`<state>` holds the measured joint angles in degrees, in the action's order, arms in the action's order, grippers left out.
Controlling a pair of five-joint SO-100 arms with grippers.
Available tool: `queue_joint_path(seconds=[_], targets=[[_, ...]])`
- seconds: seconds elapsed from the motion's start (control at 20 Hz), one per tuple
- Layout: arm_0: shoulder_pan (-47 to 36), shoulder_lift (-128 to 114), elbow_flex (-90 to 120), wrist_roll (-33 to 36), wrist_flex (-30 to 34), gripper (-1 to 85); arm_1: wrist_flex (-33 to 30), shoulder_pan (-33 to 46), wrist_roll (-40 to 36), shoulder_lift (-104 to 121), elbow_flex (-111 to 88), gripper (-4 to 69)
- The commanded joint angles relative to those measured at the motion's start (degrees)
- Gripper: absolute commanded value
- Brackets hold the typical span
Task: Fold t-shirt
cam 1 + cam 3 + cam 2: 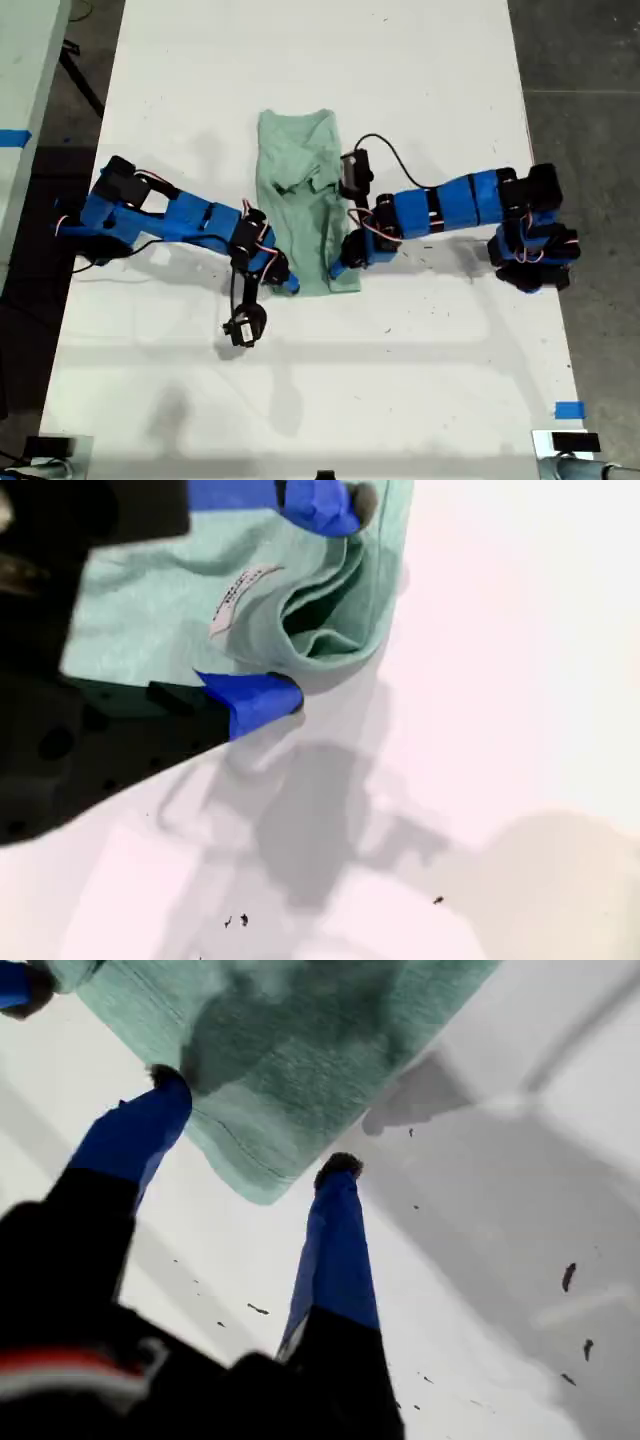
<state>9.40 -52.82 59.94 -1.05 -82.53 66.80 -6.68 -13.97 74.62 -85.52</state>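
The pale mint-green t-shirt (pixel 300 190) lies folded into a narrow upright strip in the middle of the white table, collar end away from the camera. My first gripper (pixel 283 280) is on the arm at the exterior view's left. It stands open at the shirt's near corner on that side. In the first wrist view its fingers straddle that corner of the t-shirt (pixel 300 1050), my first gripper (pixel 255 1125) holding nothing. My second gripper (pixel 340 265) is at the other near corner. There it is open around a bunched fold of the t-shirt (pixel 170 600), my second gripper (pixel 300 600) near a small white label (pixel 240 590).
The white table (pixel 320 60) runs far beyond the shirt on all sides. Dark floor borders it at both sides of the exterior view. A blue tape mark (pixel 568 410) sits near the table's near corner at the exterior view's right.
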Motion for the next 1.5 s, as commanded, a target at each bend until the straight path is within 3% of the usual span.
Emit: queue_joint_path(seconds=[0.0, 0.25, 0.35, 0.45, 0.5, 0.75, 1.15, 1.45], targets=[[-1.9, -0.2, -0.4, -0.8, 1.7, 30.1, -2.9, -1.2, 1.2, -1.1, 0.4, 26.5], [-3.9, 4.0, -1.6, -2.3, 0.9, 28.1, -3.3, -1.7, 2.2, -9.9, 4.2, 10.0], [-4.3, 4.3, -1.9, -2.7, -0.1, 19.4, 0.2, -2.0, 2.6, -14.1, 9.3, 2.6], [-4.1, 4.0, -2.3, -1.8, -0.5, 3.9, 3.2, -2.4, 2.5, -14.5, 13.2, -1.1], [-3.8, 3.5, -2.5, -1.4, -0.8, 0.2, 4.7, -2.6, 2.3, -14.2, 15.2, -1.1], [1.7, 0.7, -6.3, -0.3, -5.5, 0.0, 11.2, -5.9, 4.3, -12.6, 21.9, -1.1], [11.0, -9.5, -12.9, 1.7, -10.6, 0.0, 14.3, -12.8, 7.6, -4.0, 29.7, -1.2], [3.3, -18.4, -12.9, 8.0, -13.3, 0.0, 15.4, -1.4, -1.4, -1.0, 32.3, -1.2]])
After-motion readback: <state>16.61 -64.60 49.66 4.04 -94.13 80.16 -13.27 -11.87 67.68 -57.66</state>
